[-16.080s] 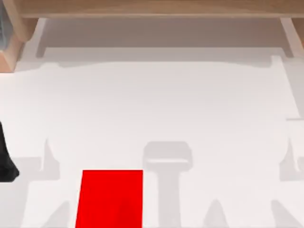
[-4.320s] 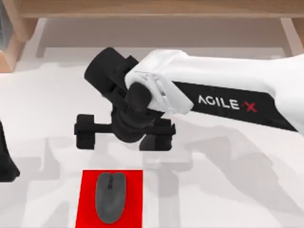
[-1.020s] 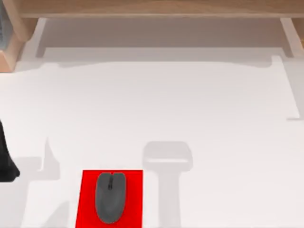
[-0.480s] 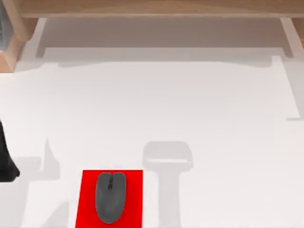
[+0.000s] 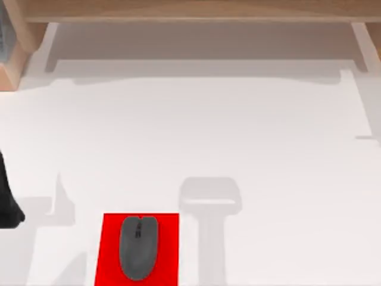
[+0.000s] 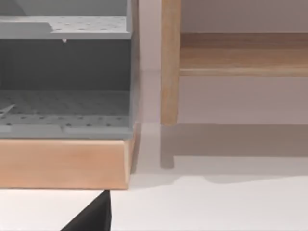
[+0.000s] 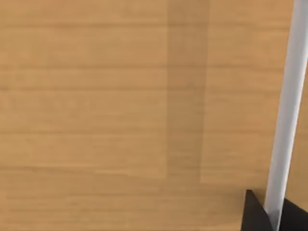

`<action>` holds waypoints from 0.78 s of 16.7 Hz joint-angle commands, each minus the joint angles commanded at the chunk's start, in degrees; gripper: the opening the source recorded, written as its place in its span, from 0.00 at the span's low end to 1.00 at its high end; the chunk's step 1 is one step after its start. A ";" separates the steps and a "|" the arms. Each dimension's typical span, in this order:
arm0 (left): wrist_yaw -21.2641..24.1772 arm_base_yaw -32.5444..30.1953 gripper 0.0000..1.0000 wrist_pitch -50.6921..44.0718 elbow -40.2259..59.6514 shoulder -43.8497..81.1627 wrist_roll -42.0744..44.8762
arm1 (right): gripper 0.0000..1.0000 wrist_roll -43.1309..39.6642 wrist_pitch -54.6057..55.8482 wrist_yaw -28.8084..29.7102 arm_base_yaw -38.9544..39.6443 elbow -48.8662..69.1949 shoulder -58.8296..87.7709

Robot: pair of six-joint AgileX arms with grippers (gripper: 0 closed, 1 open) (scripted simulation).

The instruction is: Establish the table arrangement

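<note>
Left pincer (image 6: 92,217) faces wooden frame (image 6: 171,62).

The red mat (image 5: 137,250) — and the left arm (image 5: 7,202) — run off-frame.

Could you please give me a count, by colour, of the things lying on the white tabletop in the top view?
Red: 1, the flat red rectangular mat.
Grey: 1, the dark grey computer mouse, resting on that mat.
Total: 2, both on the broad white tabletop.
</note>
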 joint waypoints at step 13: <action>0.00 0.00 1.00 0.00 0.00 0.00 0.00 | 0.00 -0.03 -7.46 5.52 5.07 11.23 4.85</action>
